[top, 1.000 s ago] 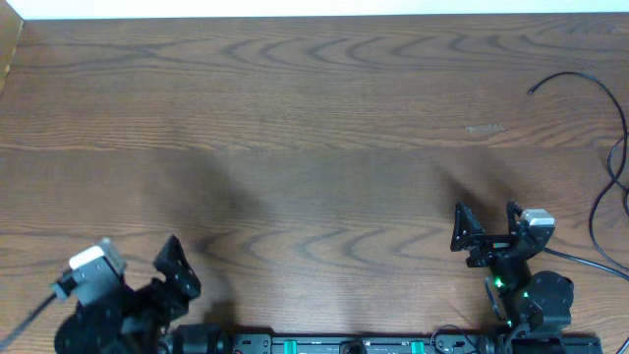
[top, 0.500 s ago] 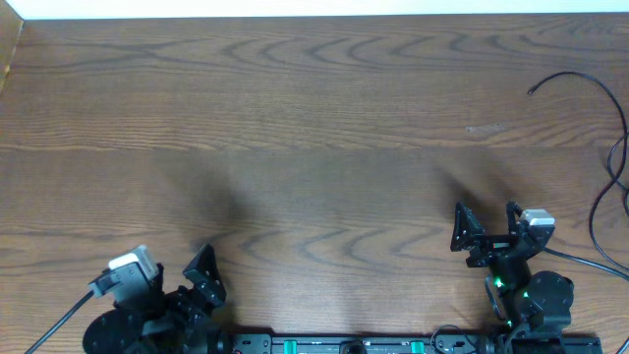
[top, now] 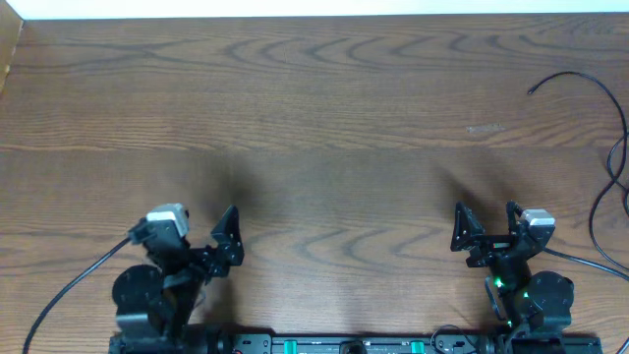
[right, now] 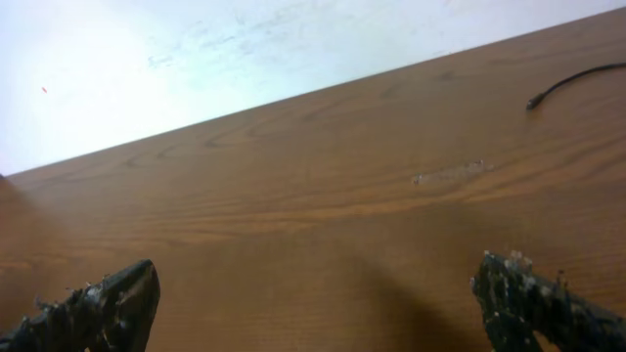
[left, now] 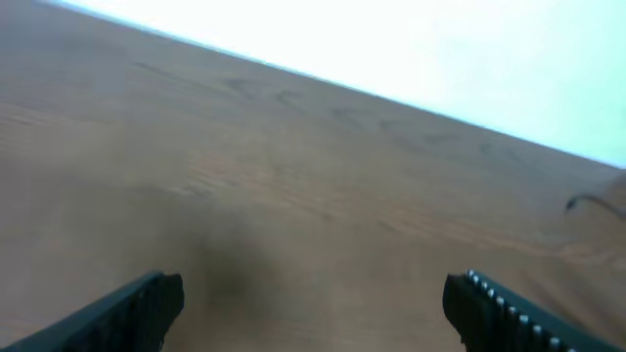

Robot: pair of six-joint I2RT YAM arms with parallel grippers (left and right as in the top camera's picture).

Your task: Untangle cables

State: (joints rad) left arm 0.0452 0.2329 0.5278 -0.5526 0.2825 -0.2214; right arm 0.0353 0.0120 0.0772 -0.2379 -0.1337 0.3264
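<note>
One thin black cable (top: 593, 81) lies at the table's far right. Its plug end points left, and the cord loops down along the right edge (top: 617, 167). The right wrist view shows the cable end (right: 577, 78) at top right, and the left wrist view shows the cable (left: 590, 202) only as a faint blur. My left gripper (top: 201, 238) hovers near the front left, open with nothing between its fingers (left: 313, 303). My right gripper (top: 486, 228) is near the front right, also open and empty (right: 318, 303), well short of the cable. No other cables are in view except the arms' own.
The left arm's thick black wire (top: 69, 293) trails off toward the front left corner. The arms' base rail (top: 344, 344) runs along the front edge. A white strip (top: 314, 8) borders the table's far edge, and a wooden edge (top: 10, 44) shows at the top left.
My left arm has swung rightward and away from the front left corner, and now mirrors the right arm. The right arm and the cable have not moved.
</note>
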